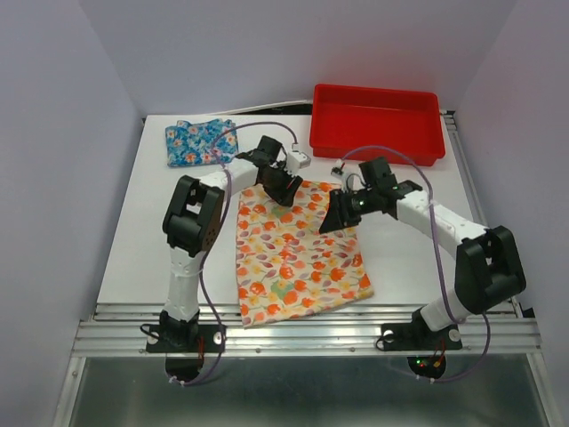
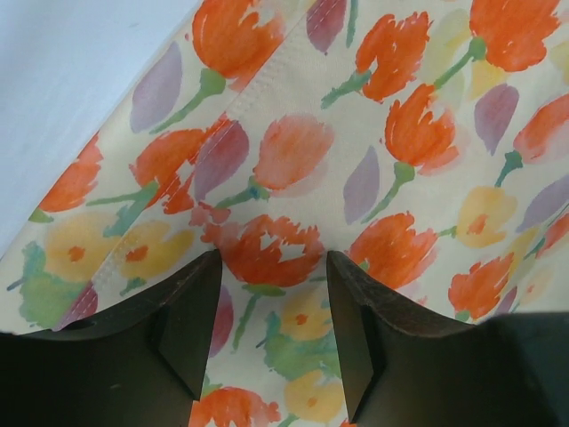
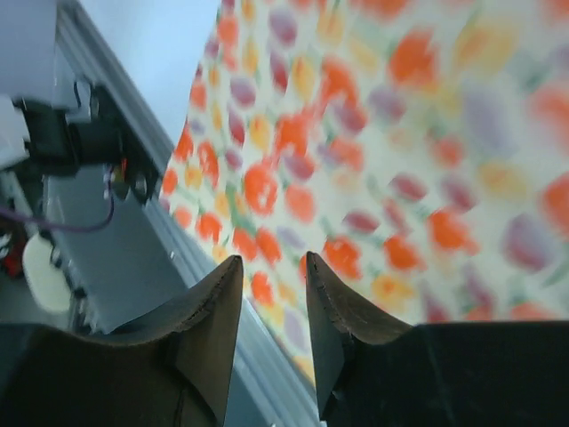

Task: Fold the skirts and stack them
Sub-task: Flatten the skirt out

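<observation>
The cream-yellow skirt (image 1: 298,258) with orange and red flowers lies spread flat in the middle of the table. The blue floral skirt (image 1: 197,140) lies as a small folded bundle at the back left. My left gripper (image 1: 283,191) hovers over the cream skirt's far edge, open; in the left wrist view the printed cloth (image 2: 293,151) fills the frame, and nothing sits between the gripper's (image 2: 274,267) fingers. My right gripper (image 1: 338,213) is above the skirt, right of its middle, open and empty. The right wrist view shows that gripper (image 3: 274,267) tilted above the blurred cloth (image 3: 400,133).
A red plastic tray (image 1: 378,124) stands at the back right, close behind the right arm. A metal rail (image 1: 302,331) runs along the table's front edge, just below the cream skirt's hem. The same rail (image 3: 133,151) appears in the right wrist view.
</observation>
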You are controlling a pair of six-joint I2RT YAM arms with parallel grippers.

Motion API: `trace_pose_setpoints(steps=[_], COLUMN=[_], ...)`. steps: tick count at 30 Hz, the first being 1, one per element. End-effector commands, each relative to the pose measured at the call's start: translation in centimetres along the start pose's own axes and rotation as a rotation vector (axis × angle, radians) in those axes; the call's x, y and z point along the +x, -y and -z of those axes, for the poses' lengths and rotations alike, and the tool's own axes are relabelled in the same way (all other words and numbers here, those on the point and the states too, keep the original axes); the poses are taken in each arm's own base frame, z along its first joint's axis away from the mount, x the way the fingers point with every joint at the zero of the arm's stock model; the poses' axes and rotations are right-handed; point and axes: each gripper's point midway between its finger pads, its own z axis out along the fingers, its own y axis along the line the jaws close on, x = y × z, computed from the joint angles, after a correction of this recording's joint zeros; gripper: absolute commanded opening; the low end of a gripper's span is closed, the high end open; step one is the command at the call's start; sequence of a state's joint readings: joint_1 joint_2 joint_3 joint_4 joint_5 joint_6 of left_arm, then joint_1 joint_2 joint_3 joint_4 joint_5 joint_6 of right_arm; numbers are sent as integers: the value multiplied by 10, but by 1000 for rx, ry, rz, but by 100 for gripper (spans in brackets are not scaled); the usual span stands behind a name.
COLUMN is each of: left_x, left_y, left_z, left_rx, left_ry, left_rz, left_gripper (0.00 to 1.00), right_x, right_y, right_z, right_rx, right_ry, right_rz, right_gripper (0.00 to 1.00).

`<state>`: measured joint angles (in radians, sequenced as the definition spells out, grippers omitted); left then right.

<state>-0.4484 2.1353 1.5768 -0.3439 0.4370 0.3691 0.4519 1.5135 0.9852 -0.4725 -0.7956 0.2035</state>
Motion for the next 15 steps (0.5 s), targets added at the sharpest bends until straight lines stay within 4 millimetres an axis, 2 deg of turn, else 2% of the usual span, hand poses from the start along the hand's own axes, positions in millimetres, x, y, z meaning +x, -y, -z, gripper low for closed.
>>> trace_pose_setpoints(steps=[1, 2, 3, 4, 5, 6, 8, 9, 10, 12, 13, 14, 15], left_x=[21, 18, 19, 19, 14, 3, -7, -27, -30, -42, -55, -54, -57], left_y=[40, 52, 57, 63, 60, 58, 45, 39, 37, 26, 14, 9, 3], left_z=[-3, 5, 10, 23, 29, 47, 69, 85, 97, 111, 121, 123, 125], left_rx=[135, 172, 181, 176, 156, 130, 110, 93, 97, 85, 62, 57, 44], left_ry=[-79, -68, -63, -44, -13, 30, 71, 116, 117, 135, 158, 145, 147], left_rz=[-42, -58, -71, -89, -103, -132, -147, -177, -212, -248, -268, -295, -303], left_gripper=[61, 61, 62, 64, 65, 67, 70, 71, 73, 75, 75, 76, 76], right_x=[-102, -128, -138, -145, -162, -160, -174, -176, -168, -166, -166, -163, -164], right_y=[17, 28, 35, 52, 58, 74, 84, 92, 109, 122, 125, 138, 143], right_z=[54, 75, 83, 86, 102, 98, 106, 104, 95, 89, 88, 78, 75], right_rx=[106, 167, 189, 223, 257, 276, 327, 342, 346, 355, 349, 340, 339], right_ry=[283, 350, 367, 355, 384, 333, 318, 292, 222, 170, 142, 104, 91], right_rz=[150, 211, 240, 296, 339, 383, 454, 488, 508, 531, 539, 526, 530], right_gripper=[41, 42, 43, 45, 50, 67, 77, 78, 79, 79, 75, 74, 72])
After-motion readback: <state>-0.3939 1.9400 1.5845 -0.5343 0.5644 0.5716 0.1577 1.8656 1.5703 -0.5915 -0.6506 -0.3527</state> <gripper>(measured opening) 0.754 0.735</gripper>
